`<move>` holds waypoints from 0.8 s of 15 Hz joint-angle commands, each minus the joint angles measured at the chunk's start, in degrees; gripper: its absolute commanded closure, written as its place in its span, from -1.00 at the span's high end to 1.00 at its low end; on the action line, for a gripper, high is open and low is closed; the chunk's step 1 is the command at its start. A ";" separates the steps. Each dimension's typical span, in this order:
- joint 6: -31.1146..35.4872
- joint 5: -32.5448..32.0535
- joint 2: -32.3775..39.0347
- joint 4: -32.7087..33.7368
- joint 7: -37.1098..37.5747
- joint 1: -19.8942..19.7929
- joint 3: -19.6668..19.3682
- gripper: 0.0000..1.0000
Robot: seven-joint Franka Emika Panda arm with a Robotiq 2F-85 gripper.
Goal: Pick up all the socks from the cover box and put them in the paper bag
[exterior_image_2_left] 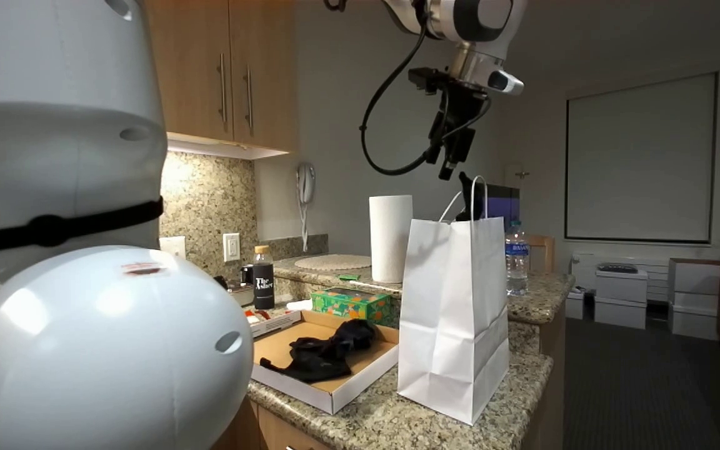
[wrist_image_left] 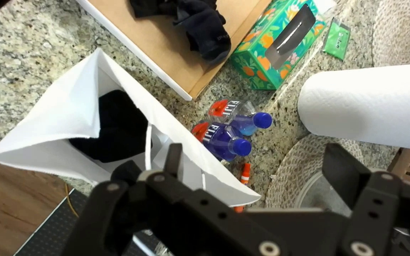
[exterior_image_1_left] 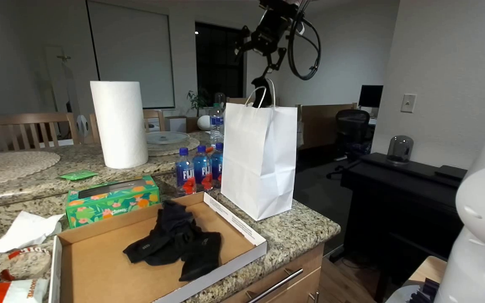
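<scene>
The white paper bag (exterior_image_1_left: 246, 168) stands upright with its handles up, also in an exterior view (exterior_image_2_left: 438, 312). In the wrist view its mouth (wrist_image_left: 68, 99) is open, with black cloth (wrist_image_left: 121, 128) inside. My gripper (exterior_image_1_left: 249, 64) is open above the bag, fingers wide apart in the wrist view (wrist_image_left: 256, 153). A black sock (exterior_image_1_left: 262, 90) is upright at the bag's mouth by the handles, just under one fingertip, also in an exterior view (exterior_image_2_left: 471, 200); I cannot tell if it touches the finger. Several black socks (exterior_image_1_left: 175, 240) lie piled in the shallow cardboard box (exterior_image_1_left: 99, 269).
Fiji water bottles (exterior_image_1_left: 202, 168) stand right beside the bag. A floral tissue box (exterior_image_1_left: 114, 202) sits behind the cardboard box. A paper towel roll (exterior_image_1_left: 120, 126) stands on the raised ledge. The bag is near the counter's end (exterior_image_1_left: 318, 227).
</scene>
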 commanded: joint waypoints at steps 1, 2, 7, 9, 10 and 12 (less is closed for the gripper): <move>4.50 1.36 0.23 -2.48 -0.54 0.31 1.08 1.00; 5.97 0.66 0.67 -2.54 0.16 0.33 1.39 1.00; 11.75 -0.94 0.91 -2.65 1.93 0.34 1.61 1.00; 14.20 -2.10 0.26 -2.87 3.06 0.26 1.64 1.00; 15.71 -3.20 -0.03 -2.96 4.01 0.23 1.74 1.00; 18.05 -6.16 -0.40 -3.16 6.21 0.16 1.92 1.00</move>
